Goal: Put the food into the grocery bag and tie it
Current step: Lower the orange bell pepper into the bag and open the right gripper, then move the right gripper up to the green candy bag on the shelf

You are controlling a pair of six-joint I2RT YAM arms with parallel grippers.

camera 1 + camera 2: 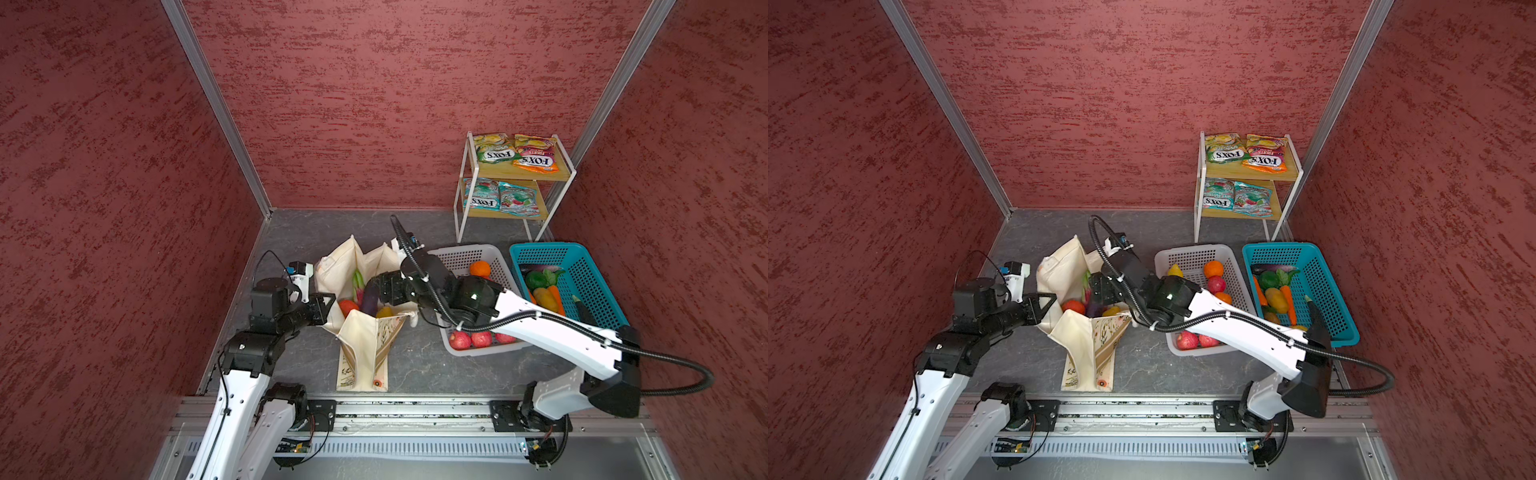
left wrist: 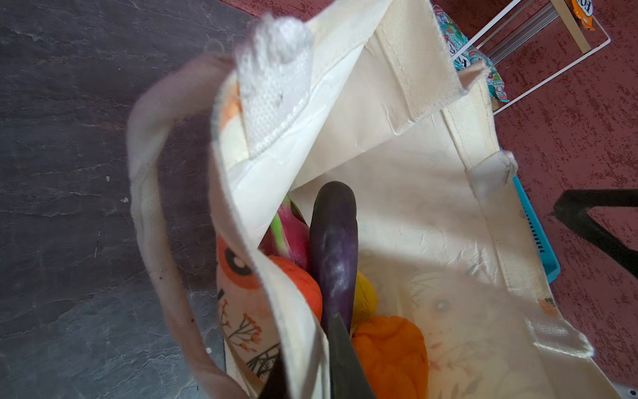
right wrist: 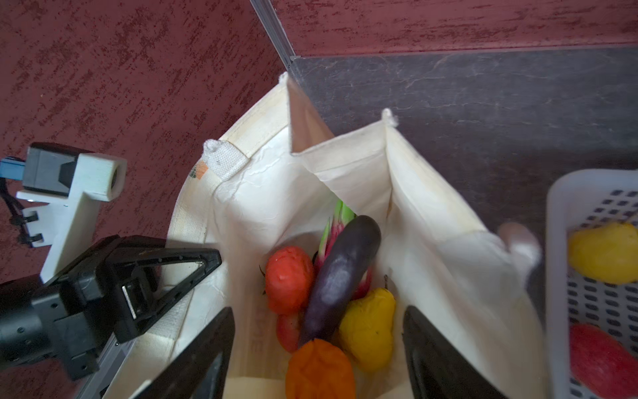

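Right wrist view: the right gripper (image 3: 317,311) is seen over the open bag (image 3: 431,193), its fingers spread wide and nothing pinched. Between the fingers, nearest the palm, an orange fruit (image 3: 319,369) lies in the bag, touched by neither. Past the fingertips the eggplant (image 3: 340,276) is laid slantwise on the pile, the tomato (image 3: 288,279) on one side, the yellow fruit (image 3: 367,328) on the other, the dragon fruit (image 3: 336,214) behind its far end. Outside one finger the bag rim is pinched by the left gripper (image 2: 307,366); in the left wrist view its fingers are pressed together on the cloth, so the mouth is held open. Outside the other finger the basket (image 3: 566,193) is stood just beside the bag, with apples (image 1: 459,340) in it; farther off, the red wall is seen. The loading is judged part done. The right gripper should be drawn straight up, fingers spread and clear of both walls, so that no cloth is snagged; the pinch should not be eased.
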